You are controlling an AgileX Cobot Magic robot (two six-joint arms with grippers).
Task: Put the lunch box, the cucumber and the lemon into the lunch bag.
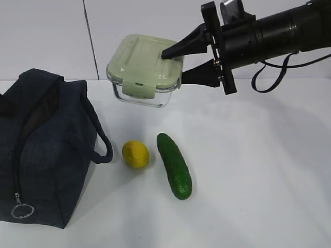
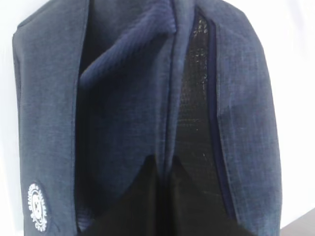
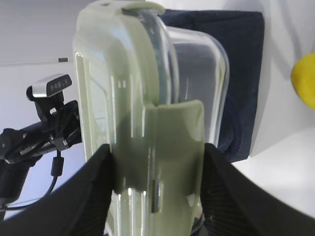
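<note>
**Lunch box in my right jaws, bag fabric in my left**

My right gripper is clamped on the lunch box: one finger presses the pale green lid, the other the clear glass underside, with a lid clip sitting right between them. The box hangs off my fingertips, clear of the table, its lid tilted up and toward the camera in the exterior view.

Below my right jaws and a little toward the camera lies the cucumber, dark green, flat on the table. Just beside it, farther out past my fingertips, sits the lemon, apart from the cucumber and close to a loop handle of the lunch bag. The bag stands well beyond the box in the direction my right fingers point, its zipper open and the metal ring pull low on its near end.

My left gripper's jaws are together; in the left wrist view they look pinched on a fold of the bag's navy fabric, with the mesh lining beyond and the round white logo off to one side
</note>
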